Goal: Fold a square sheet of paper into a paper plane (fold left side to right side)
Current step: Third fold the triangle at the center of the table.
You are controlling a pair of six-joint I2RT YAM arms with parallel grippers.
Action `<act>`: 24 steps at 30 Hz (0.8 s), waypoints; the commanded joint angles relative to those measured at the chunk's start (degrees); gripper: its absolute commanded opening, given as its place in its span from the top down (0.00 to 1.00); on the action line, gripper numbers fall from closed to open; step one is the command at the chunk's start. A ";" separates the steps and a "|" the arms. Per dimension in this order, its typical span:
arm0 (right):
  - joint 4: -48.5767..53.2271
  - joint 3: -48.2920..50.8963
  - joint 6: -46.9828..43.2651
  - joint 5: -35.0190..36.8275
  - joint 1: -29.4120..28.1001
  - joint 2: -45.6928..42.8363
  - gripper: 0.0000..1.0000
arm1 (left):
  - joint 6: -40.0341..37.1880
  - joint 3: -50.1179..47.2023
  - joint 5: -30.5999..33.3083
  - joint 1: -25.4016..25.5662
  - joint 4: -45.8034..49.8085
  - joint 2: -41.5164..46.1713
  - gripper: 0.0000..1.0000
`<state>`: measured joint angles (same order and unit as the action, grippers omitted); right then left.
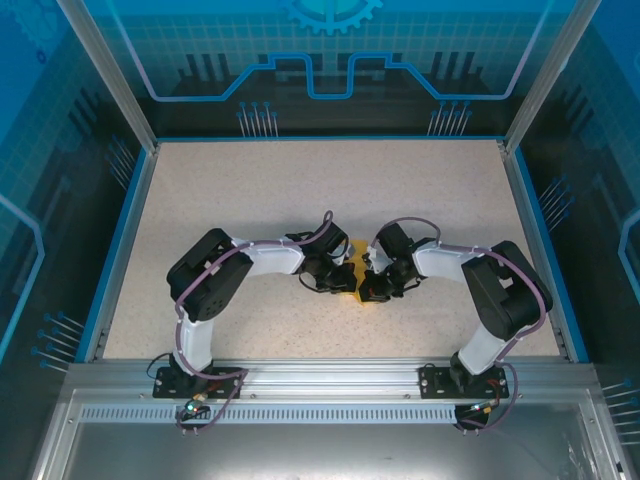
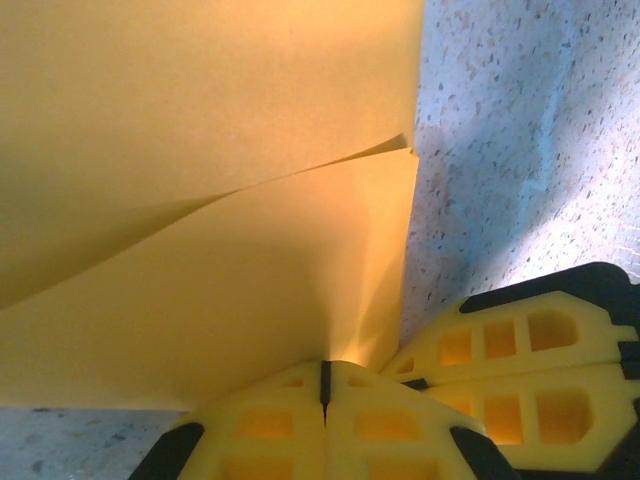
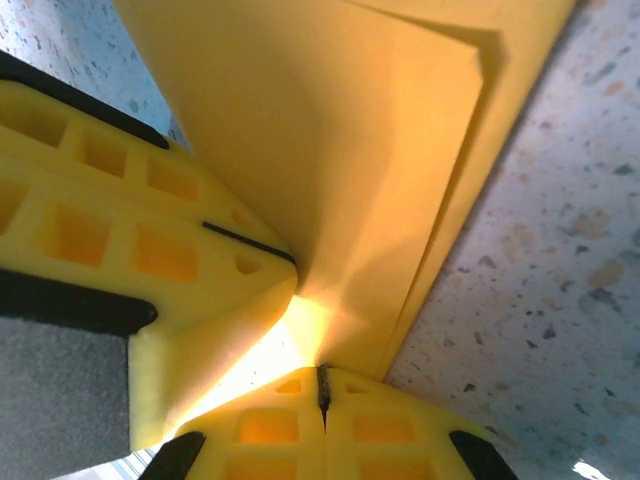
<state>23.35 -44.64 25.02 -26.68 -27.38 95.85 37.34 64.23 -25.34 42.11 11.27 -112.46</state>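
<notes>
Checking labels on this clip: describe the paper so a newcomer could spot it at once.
On the speckled table, look where the two arms meet. There the left gripper and the right gripper are both shut on the sheet of paper: thin, plain orange-yellow, folded in layers, unlike the blocky, windowed yellow fingers beside it.

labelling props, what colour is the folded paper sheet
Plain orange-yellow, unmarked; the thin folded paper sheet shows best in the left wrist view.

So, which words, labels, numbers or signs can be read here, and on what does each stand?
None can be read. The orange paper is blank, the left end effector and right end effector carry no lettering, and the blue back panel has a gear drawing and line patterns, no letters.
</notes>
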 commanded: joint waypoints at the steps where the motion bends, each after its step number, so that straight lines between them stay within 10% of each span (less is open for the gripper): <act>1: 6.69 1.93 -1.18 9.02 -0.31 2.84 1.00 | -1.89 -1.89 4.75 -1.49 2.07 -2.67 0.97; 24: 7.37 2.37 -1.48 8.49 -0.31 1.62 1.00 | -12.90 1.19 7.15 -15.28 1.87 -2.16 0.96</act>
<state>23.53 -44.73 24.38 -26.37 -27.40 95.81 27.07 64.47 -25.76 30.24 11.53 -112.62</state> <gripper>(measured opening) 0.042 0.050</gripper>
